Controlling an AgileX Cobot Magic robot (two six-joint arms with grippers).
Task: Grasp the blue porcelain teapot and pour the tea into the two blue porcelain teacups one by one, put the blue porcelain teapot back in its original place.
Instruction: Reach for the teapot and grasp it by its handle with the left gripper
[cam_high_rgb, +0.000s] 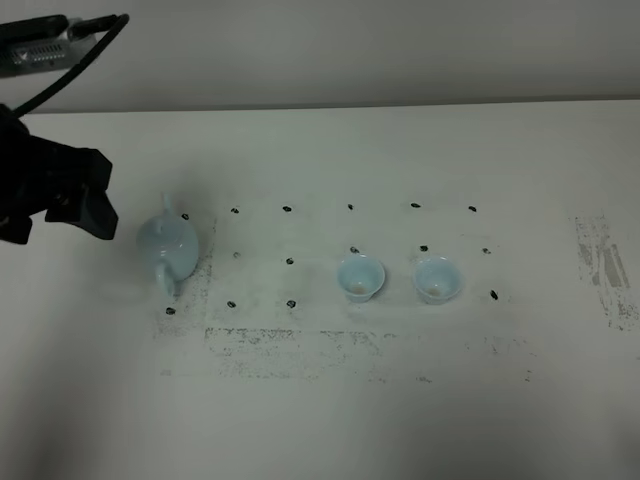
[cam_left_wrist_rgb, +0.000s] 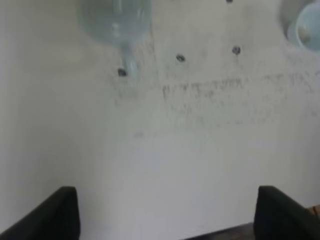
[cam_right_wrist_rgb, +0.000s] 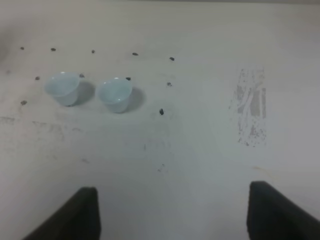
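- The left gripper (cam_left_wrist_rgb: 166, 192) is seen with its jaws spread wide and nothing between them. It is held above the table (cam_high_rgb: 400, 400), near the blue porcelain teapot (cam_high_rgb: 168, 245) but clear of it.
- The right gripper (cam_right_wrist_rgb: 172, 192) is likewise parted and empty, well apart from the cups.
- The teapot is set upright at the left end of the dotted grid. A narrow projection, taken to be the spout, is turned toward the table's far edge. The handle and lid are not clearly resolved.
- The two blue porcelain teacups are placed upright, side by side without touching. The nearer teacup (cam_high_rgb: 361, 277) and the farther teacup (cam_high_rgb: 436, 279) both stand well to the right of the teapot.
- The teapot is judged rigid, brittle and slick from its glaze. It is probably heavy if filled, with the weight shifting as it is tipped.
- The round body is judged too wide and slippery to be pinched securely, so the handle is preferred. It should be clamped firmly and squarely so that swinging is prevented.
- A loose lid could be shed during a steep pour.
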